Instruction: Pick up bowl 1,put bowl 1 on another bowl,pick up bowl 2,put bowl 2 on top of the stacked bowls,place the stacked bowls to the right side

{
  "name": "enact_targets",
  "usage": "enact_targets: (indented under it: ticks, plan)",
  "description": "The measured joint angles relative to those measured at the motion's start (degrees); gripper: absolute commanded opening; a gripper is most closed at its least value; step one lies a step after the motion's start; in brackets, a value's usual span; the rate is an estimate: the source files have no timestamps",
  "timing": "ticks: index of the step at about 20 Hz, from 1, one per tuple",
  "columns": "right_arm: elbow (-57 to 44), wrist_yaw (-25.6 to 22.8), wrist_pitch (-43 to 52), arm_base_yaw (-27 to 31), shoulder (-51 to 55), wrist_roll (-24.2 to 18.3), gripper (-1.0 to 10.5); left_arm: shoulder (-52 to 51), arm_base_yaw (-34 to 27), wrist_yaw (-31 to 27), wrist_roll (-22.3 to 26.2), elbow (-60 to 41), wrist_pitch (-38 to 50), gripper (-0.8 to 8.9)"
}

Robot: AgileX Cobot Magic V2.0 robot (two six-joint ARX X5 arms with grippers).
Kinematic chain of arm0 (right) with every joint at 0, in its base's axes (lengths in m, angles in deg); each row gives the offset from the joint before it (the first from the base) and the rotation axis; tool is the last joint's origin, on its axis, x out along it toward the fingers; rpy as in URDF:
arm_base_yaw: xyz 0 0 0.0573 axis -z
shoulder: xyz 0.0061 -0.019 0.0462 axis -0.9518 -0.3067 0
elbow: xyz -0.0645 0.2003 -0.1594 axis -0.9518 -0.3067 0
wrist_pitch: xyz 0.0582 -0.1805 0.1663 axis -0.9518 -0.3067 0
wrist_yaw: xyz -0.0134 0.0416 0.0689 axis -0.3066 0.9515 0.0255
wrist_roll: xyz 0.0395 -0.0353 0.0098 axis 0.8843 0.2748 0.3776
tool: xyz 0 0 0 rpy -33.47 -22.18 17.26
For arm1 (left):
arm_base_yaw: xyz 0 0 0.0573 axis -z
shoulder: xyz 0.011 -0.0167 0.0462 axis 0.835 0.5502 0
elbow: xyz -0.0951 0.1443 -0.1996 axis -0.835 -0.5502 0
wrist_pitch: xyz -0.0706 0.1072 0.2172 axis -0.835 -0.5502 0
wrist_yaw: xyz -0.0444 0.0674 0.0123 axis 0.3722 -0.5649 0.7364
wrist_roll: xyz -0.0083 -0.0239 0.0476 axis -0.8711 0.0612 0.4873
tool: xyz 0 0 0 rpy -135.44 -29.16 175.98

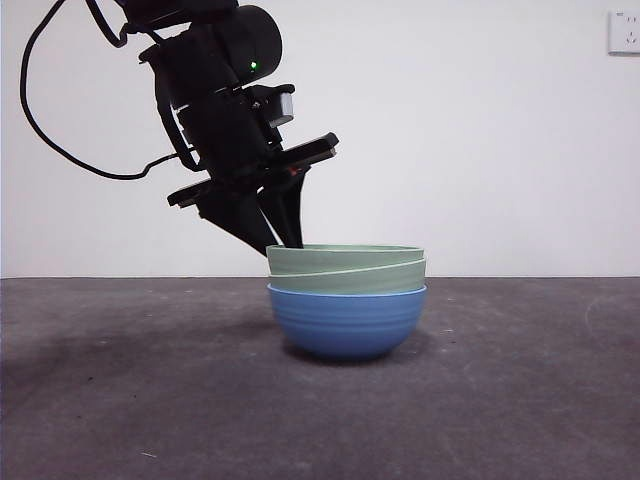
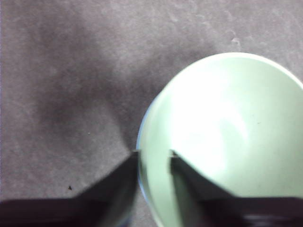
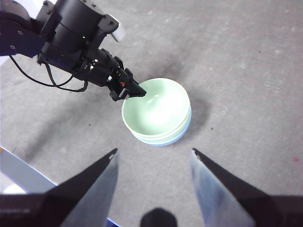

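All three bowls are stacked in the middle of the grey table [image 1: 120,400] — the blue bowl [image 1: 347,322] sits at the bottom, with the lower green bowl [image 1: 350,277] nested in it and the top green bowl [image 1: 345,258] resting slightly tilted inside that one. The left pincer [image 1: 285,240] comes down at a slant from the upper left and is opening around the near-left rim of the top green bowl, one jaw inside the bowl and one outside, as the left wrist view shows pretty clearly. The right pincer [image 3: 154,158] hangs well above the table with its jaws spread wide, holding nothing — the stack sits out in front of it, well apart. A white wall socket [image 1: 624,32] is up in the corner.
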Motion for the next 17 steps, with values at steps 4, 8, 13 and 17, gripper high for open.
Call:
enact_targets:
  ticks: [4,8,13,17]
  plan:
    - [0.0,0.0,-1.4,0.0,-0.3,0.0,2.5,-0.1,0.0,0.0,0.0,0.0,0.0,3.91]
    - [0.0,0.0,-1.9,0.0,-2.4,0.0,2.6,-4.8,0.0,0.0,0.0,0.0,-2.1,3.91]
    - [0.0,0.0,0.7,0.0,-11.0,0.0,4.3,-18.5,-1.2,0.0,0.3,0.0,-9.7,3.91]
    - [0.0,0.0,5.1,0.0,-20.6,0.7,5.5,-31.3,-1.3,0.1,1.4,0.0,-16.8,3.91]
